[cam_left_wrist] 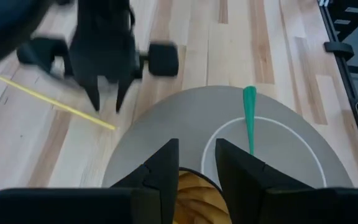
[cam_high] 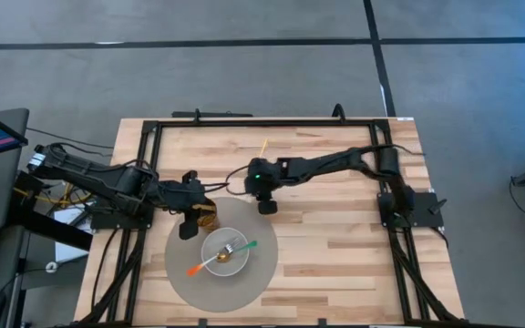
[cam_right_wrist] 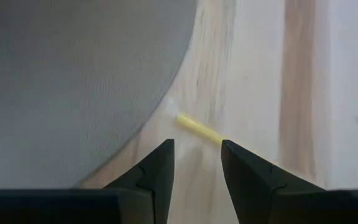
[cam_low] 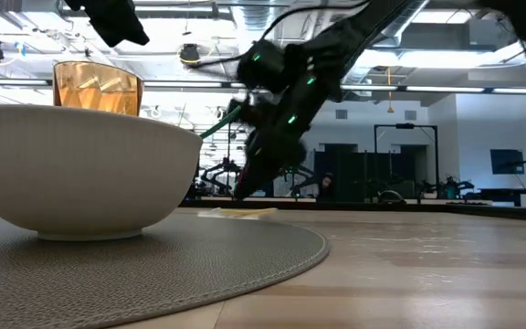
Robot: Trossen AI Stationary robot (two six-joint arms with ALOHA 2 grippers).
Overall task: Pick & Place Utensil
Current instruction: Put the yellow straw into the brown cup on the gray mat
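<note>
A thin yellow stick [cam_left_wrist: 55, 102] lies flat on the wood just beyond the grey round mat [cam_high: 190, 282]; most of it is hidden under my right arm in the high view. My right gripper [cam_high: 267, 206] is open and points down over the stick's near end [cam_right_wrist: 197, 127], low above the table [cam_low: 245, 187]. A white bowl [cam_high: 224, 257] stands on the mat. In it rest a green-handled utensil [cam_high: 244, 246] and an orange-handled one [cam_high: 196, 268]. My left gripper [cam_high: 190, 221] is open, just above an amber cup [cam_high: 207, 217] at the mat's far edge.
The amber cup [cam_low: 97, 87] stands close behind the bowl [cam_low: 80, 169]. A black frame [cam_high: 262, 122] runs along the table's far edge and both sides. Bare wood lies to the right of the mat [cam_high: 354, 246].
</note>
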